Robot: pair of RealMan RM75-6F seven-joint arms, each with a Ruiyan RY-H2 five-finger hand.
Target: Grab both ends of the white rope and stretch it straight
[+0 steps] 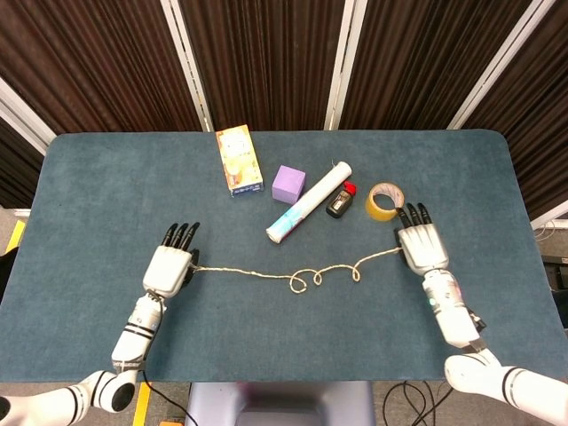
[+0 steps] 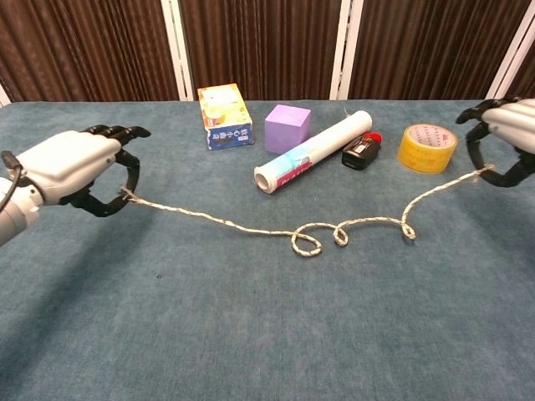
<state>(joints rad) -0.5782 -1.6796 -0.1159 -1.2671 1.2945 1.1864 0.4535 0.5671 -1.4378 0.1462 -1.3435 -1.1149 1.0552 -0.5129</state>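
Note:
The white rope (image 1: 293, 274) (image 2: 251, 225) runs across the blue table between my two hands, with small loops left near its middle. My left hand (image 1: 170, 265) (image 2: 79, 167) pinches the rope's left end. At the far right my right hand (image 1: 420, 245) (image 2: 506, 135) pinches the other end, just off the table surface. Both hands are palm-down with fingers curled around the rope ends.
Behind the rope lie a yellow snack box (image 1: 238, 159) (image 2: 224, 115), a purple cube (image 1: 288, 184) (image 2: 287, 128), a white rolled tube (image 1: 309, 201) (image 2: 313, 151), a small black-and-red object (image 1: 341, 201) (image 2: 361, 149) and a yellow tape roll (image 1: 383, 201) (image 2: 426, 146), close to my right hand.

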